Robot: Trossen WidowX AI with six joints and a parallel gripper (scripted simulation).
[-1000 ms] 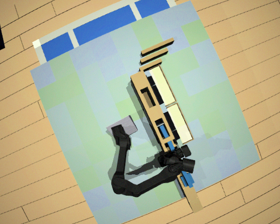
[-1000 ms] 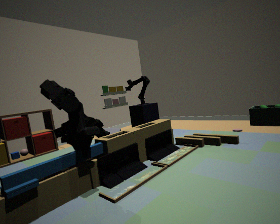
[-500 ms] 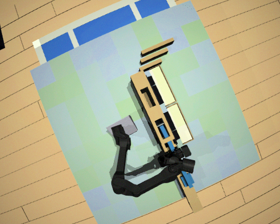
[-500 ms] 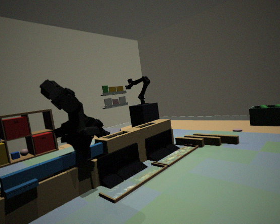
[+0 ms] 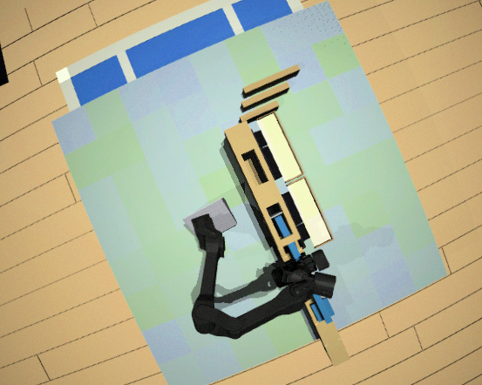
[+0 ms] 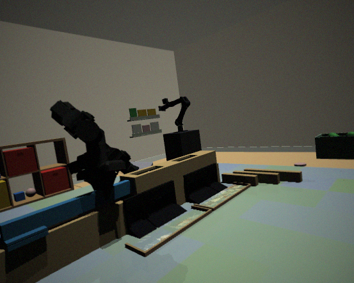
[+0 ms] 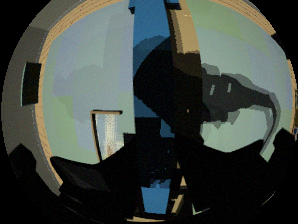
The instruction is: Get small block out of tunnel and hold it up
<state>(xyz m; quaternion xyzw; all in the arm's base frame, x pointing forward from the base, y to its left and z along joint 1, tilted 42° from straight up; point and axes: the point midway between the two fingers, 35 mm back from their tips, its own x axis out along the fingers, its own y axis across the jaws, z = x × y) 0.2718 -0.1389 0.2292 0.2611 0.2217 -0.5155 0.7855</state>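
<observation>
From the top, your hand point(image 5: 299, 266) point(image 6: 107, 192) point(image 7: 157, 137) is closed on the blue handle point(image 5: 322, 307) point(image 6: 49, 209) point(image 7: 152, 25), just off the tunnel's five o'clock end. The handle runs from inside the tunnel point(image 5: 260, 192) point(image 6: 177, 173), showing through the nearer roof slot, out under your hand along a tan rail point(image 5: 335, 346) point(image 6: 72, 234) point(image 7: 188, 37). You can't make out the block. Three rods point(image 5: 268, 82) point(image 6: 273, 175) lie beyond the tunnel's twelve o'clock end, and two framed panels point(image 5: 289, 152) point(image 6: 180, 227) point(image 7: 94, 135) lie along its three o'clock side, on the table point(image 5: 128, 226) point(image 6: 292, 224) point(image 7: 75, 55).

From the exterior, your hand points down onto the handle at the tunnel's near end, toward eight o'clock. Dark openings face you along the tunnel's side.

From the wrist, the handle runs from twelve to six o'clock between your dark fingers, the rail beside it toward one o'clock. One panel shows toward eight o'clock.
</observation>
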